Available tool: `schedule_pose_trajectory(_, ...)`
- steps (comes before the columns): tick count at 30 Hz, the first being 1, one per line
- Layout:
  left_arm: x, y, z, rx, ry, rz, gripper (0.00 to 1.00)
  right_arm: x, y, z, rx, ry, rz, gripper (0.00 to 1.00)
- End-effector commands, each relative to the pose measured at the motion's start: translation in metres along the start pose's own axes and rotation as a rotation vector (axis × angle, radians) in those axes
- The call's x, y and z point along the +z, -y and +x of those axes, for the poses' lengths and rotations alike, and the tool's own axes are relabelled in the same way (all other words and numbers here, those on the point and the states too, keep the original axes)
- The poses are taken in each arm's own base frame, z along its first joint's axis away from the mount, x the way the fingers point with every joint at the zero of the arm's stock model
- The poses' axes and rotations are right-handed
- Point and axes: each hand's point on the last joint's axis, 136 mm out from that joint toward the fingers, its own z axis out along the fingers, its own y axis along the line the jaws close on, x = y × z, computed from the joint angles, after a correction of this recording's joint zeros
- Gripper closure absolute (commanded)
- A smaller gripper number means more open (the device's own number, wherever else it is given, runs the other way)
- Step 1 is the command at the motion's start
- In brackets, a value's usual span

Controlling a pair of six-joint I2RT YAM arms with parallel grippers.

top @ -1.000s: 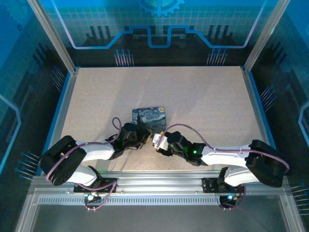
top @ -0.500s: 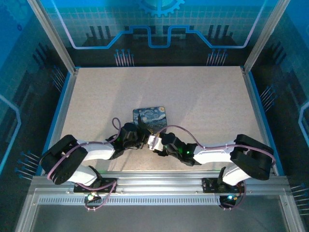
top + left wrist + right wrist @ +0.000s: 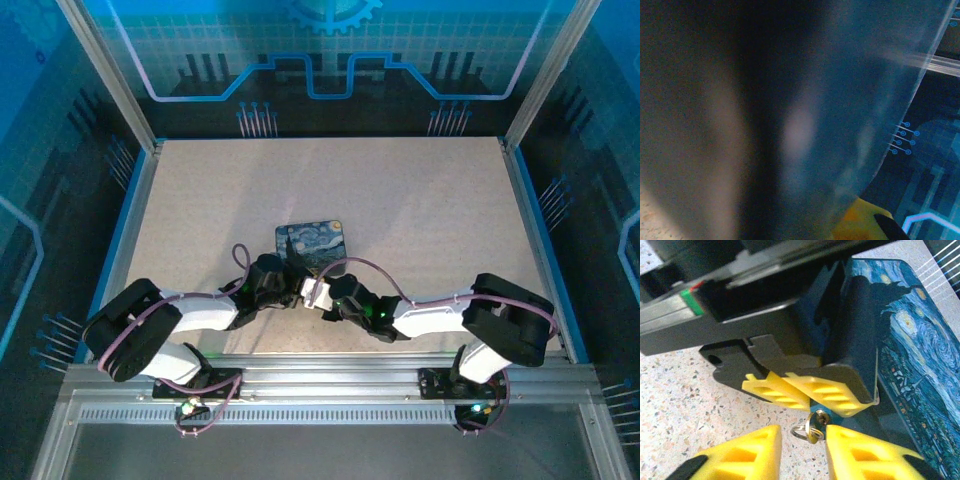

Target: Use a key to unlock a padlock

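In the right wrist view, my left gripper (image 3: 810, 392) has its two yellow fingers pressed together on the padlock (image 3: 814, 405), of which a small blue part peeks out beneath them. The key (image 3: 815, 426) sticks out of the padlock's underside with a small split ring hanging on it. My right gripper (image 3: 802, 447) is open, with a yellow finger on each side of the key; the key's head lies close to the right-hand finger. From above, both grippers (image 3: 297, 290) (image 3: 316, 293) meet just in front of the box. The left wrist view is blurred, with one yellow fingertip (image 3: 860, 222) at the bottom.
The dark-blue night-sky box (image 3: 310, 243) lies flat on the speckled table (image 3: 400, 200), right behind and beside the two grippers. Blue side rails (image 3: 128, 235) and the metal frame border the table.
My right arm has slid left, bringing its gripper up against the left gripper's tips. The left arm has hardly moved.
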Motion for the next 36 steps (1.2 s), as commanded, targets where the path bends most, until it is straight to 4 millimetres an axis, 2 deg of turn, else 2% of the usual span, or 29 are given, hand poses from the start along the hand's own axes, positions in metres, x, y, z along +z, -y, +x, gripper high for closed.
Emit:
schedule_pose_trajectory(1, 0.003, 0.005, 0.007, -0.006, -0.033, 0.016, 1.00, 0.003, 0.007, -0.016, 0.025, 0.043, 0.047, 0.74)
schedule_pose_trajectory(9, 0.003, 0.006, 0.008, -0.007, -0.038, 0.019, 1.00, 0.008, 0.009, -0.016, 0.037, 0.043, 0.062, 0.76)
schedule_pose_trajectory(15, 0.003, 0.006, 0.008, -0.007, -0.039, 0.019, 1.00, 0.010, 0.016, -0.014, 0.070, 0.031, 0.091, 0.86)
schedule_pose_trajectory(18, 0.003, 0.006, 0.008, -0.007, -0.040, 0.020, 1.00, 0.010, 0.018, -0.012, 0.092, 0.026, 0.098, 0.94)
schedule_pose_trajectory(23, 0.003, 0.005, 0.008, -0.008, -0.041, 0.018, 1.00, 0.010, 0.022, -0.008, 0.126, 0.018, 0.108, 0.99)
schedule_pose_trajectory(30, 0.003, 0.004, 0.008, -0.010, -0.041, 0.019, 1.00, 0.009, 0.027, -0.005, 0.200, 0.015, 0.113, 1.00)
schedule_pose_trajectory(36, 0.003, 0.003, 0.008, -0.011, -0.040, 0.019, 1.00, 0.006, 0.036, -0.005, 0.367, 0.029, 0.100, 1.00)
